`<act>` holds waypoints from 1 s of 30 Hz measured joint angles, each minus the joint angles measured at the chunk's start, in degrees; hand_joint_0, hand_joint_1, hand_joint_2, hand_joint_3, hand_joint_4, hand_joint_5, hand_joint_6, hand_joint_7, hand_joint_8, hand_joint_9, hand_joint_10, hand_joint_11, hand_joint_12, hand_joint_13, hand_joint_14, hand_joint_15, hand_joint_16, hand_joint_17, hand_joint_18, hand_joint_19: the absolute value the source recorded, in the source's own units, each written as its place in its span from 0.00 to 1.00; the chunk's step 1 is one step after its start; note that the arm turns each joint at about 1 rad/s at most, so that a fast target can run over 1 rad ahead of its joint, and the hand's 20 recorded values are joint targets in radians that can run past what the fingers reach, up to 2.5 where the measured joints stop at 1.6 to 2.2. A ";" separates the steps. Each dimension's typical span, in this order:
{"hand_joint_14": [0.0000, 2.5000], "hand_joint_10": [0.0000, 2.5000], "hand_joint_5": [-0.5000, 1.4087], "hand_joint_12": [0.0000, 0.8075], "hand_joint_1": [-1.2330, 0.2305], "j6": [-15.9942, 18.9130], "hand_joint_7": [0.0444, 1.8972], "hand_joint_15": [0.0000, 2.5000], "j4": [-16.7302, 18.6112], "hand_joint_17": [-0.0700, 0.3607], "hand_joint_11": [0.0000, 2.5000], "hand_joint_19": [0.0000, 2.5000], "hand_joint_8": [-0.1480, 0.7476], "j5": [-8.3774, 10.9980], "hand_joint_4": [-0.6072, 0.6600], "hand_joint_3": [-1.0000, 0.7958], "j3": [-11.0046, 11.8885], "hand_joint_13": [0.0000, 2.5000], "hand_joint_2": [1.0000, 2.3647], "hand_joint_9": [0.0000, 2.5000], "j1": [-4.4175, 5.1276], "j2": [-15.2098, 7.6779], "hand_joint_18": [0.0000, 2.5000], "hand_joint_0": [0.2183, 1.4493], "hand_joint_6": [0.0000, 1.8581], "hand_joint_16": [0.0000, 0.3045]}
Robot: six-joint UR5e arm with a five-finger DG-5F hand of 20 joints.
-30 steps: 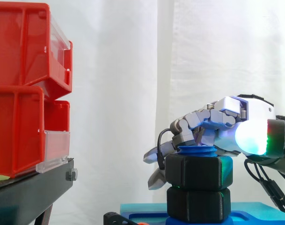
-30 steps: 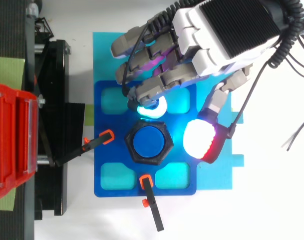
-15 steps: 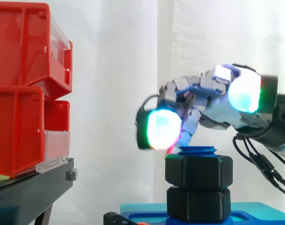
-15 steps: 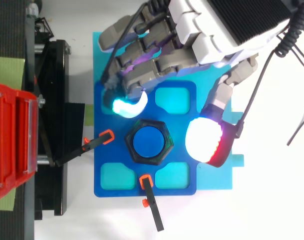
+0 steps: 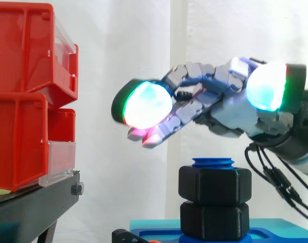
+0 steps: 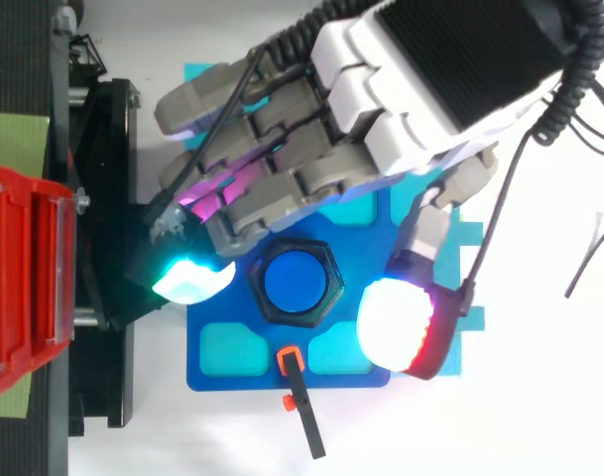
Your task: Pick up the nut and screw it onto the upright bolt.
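1. Black hex nut [image 5: 215, 185] sits threaded on the upright blue bolt [image 5: 213, 163], whose top just shows above the nut.
2. Directly under the nut, on the same bolt, is another black hex block [image 5: 215, 220], the 2 stacked and touching.
3. From above, the nut rings the bolt at the middle of a dark blue plate [image 6: 237, 379] with paler recesses around the bolt.
4. The robot hand [image 5: 229, 109] hangs above the bolt, clear of it and of the nut, with open air between.
5. Its fingers [image 5: 194, 109] reach out nearly straight past the bolt toward the bins; the robot hand is released and holds nothing.
6. One glowing fingertip pad [image 5: 143, 105] is beyond the bolt on the bin side, higher than the bolt's top.
7. In the top view the thumb pad [image 6: 399, 325], glowing white with a red edge, lies just beside the nut on the side away from the bins.
8. An orange-tipped clamp bar [image 6: 300, 407] points at the bolt from the plate's near edge.
9. Red bins [image 5: 22, 101] stand stacked on a black stand [image 5: 32, 202], well apart from the bolt.
10. The white counter [image 6: 540, 397] carries the plate.
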 measured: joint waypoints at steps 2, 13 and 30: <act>0.00 0.00 0.16 0.36 0.72 -0.10 0.27 0.00 0.33 0.32 0.00 0.00 0.43 0.79 0.58 0.28 -0.02 0.24 0.00 0.30 0.12 -0.87 0.13 0.21 0.27 0.10; 0.00 0.00 0.17 0.37 0.72 -0.58 0.32 0.00 0.27 0.32 0.00 0.00 0.45 1.41 0.61 0.28 -0.04 0.24 0.00 0.30 0.31 -1.64 0.12 0.21 0.27 0.10; 0.00 0.00 0.21 0.37 0.73 -1.22 0.51 0.00 -1.30 0.31 0.00 0.00 0.48 1.26 0.68 0.28 -2.10 0.26 0.00 0.32 0.68 -1.66 0.14 0.21 0.27 0.09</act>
